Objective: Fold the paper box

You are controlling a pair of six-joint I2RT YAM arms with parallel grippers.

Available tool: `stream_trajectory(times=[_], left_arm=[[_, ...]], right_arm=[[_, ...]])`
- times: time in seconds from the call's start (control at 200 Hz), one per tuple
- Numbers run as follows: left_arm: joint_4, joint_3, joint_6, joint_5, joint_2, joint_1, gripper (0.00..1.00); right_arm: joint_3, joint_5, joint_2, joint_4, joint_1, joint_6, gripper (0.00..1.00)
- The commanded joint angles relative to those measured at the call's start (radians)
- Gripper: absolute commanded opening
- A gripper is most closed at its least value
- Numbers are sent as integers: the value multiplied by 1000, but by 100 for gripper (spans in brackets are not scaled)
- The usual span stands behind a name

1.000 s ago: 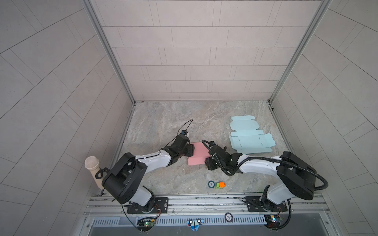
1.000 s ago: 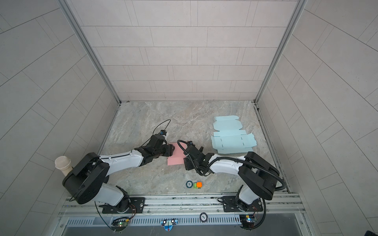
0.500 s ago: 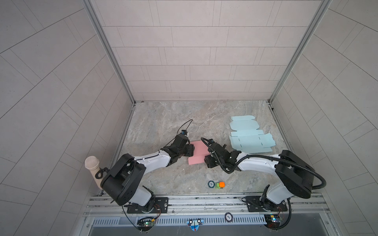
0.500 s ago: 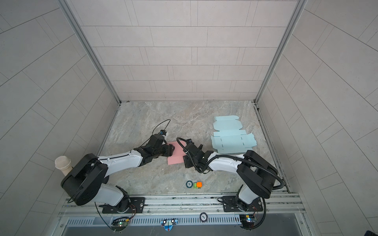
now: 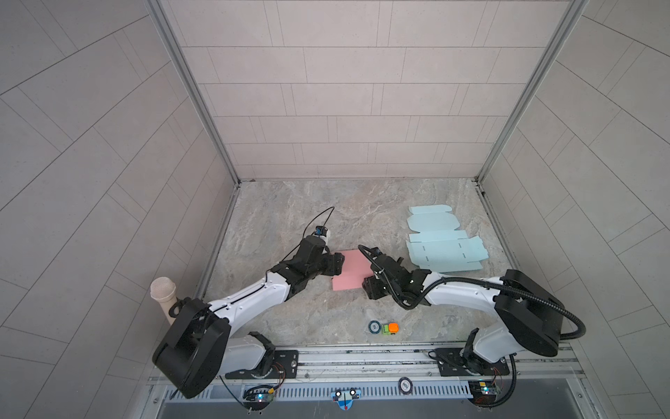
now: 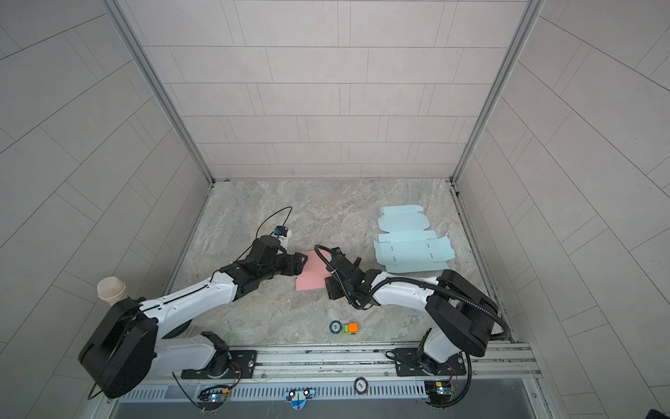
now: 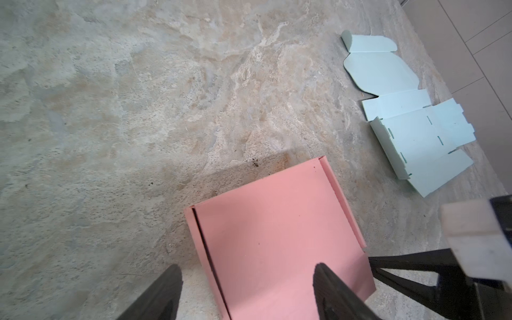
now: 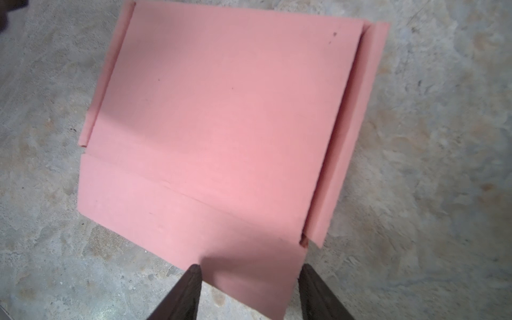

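The pink paper box (image 5: 351, 270) lies flat on the table (image 5: 290, 217), its left edge straddled by the left gripper (image 7: 246, 268), jaws spread and empty, and its near right corner by the right gripper (image 8: 249, 267), likewise released.

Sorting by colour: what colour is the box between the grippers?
Pink box; right wrist view shows it best.

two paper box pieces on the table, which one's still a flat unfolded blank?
The light blue one, near the right wall: it lies spread out flat with all its flaps showing. The pink one is already partly folded.
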Motion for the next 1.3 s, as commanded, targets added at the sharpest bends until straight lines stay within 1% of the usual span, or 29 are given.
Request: stream_trajectory(times=[0.0, 0.125, 0.275, 0.38, 0.481, 0.591, 0.726, 0.976, 1.297], left_arm=[[-14, -64, -27, 40, -44, 3, 77], [24, -149, -74, 81, -94, -9, 75], [38, -221, -119, 82, -165, -39, 73], [72, -250, -150, 77, -177, -81, 72], [109, -259, -174, 65, -155, -118, 71], [171, -273, -202, 75, -128, -135, 70], [194, -267, -214, 70, -99, -158, 70], [208, -274, -228, 71, -99, -162, 68], [192, -271, -236, 66, -121, -171, 68]], right_arm=[[-4, 4, -18, 7, 6, 9, 59], [-6, 4, -22, 7, 6, 10, 59], [-4, -3, -18, 10, 6, 16, 59], [-1, -8, -13, 15, 6, 20, 59], [0, -10, -8, 19, 9, 25, 59], [3, -10, -6, 20, 16, 28, 59], [4, -8, -9, 17, 18, 30, 59], [7, -10, -10, 18, 24, 33, 59], [10, -11, -17, 18, 30, 37, 59]])
